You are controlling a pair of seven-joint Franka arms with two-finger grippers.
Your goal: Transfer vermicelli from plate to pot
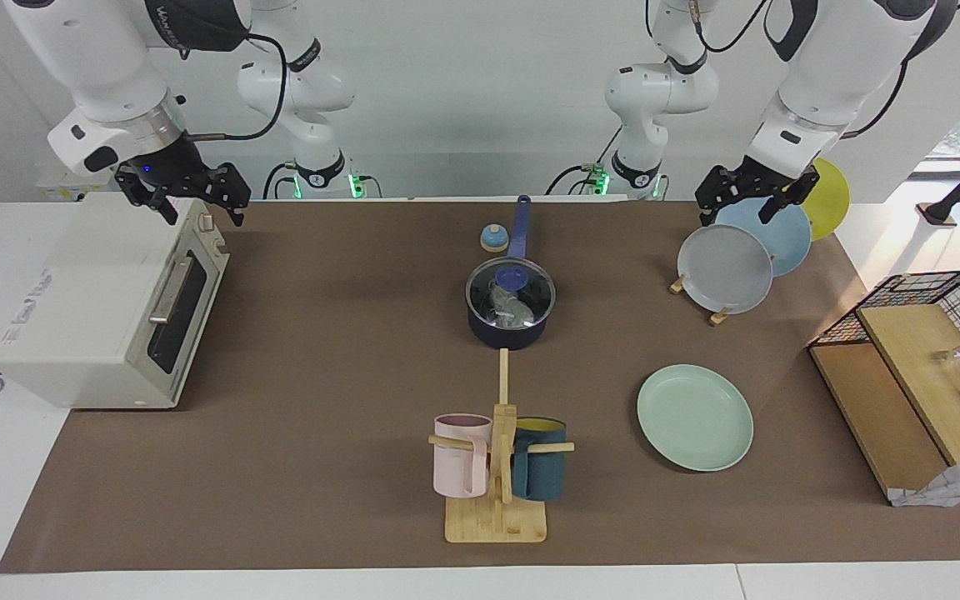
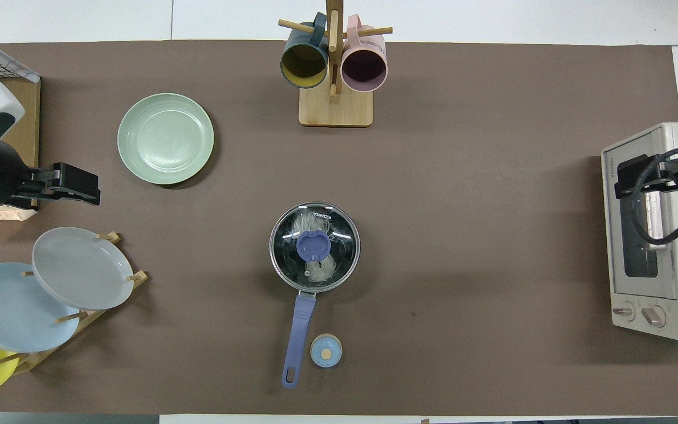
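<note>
The vermicelli (image 1: 510, 311) lies inside the dark navy pot (image 1: 509, 332) at the table's middle, seen through a glass lid (image 1: 530, 293) with a blue knob that covers the pot. In the overhead view the vermicelli (image 2: 305, 227) shows under the lid, and the pot's handle (image 2: 299, 330) points toward the robots. The mint-green plate (image 1: 695, 417) (image 2: 165, 138) is bare, farther from the robots, toward the left arm's end. My left gripper (image 1: 745, 208) (image 2: 83, 188) is open, raised over the plate rack. My right gripper (image 1: 197, 208) (image 2: 627, 176) is open, raised over the toaster oven.
A toaster oven (image 1: 105, 308) stands at the right arm's end. A rack of grey, light-blue and yellow plates (image 1: 726, 267) and a wire basket (image 1: 930, 292) stand at the left arm's end. A mug tree (image 1: 497, 467) with pink and teal mugs stands farther out. A small blue knob-topped object (image 1: 493, 238) sits beside the pot's handle.
</note>
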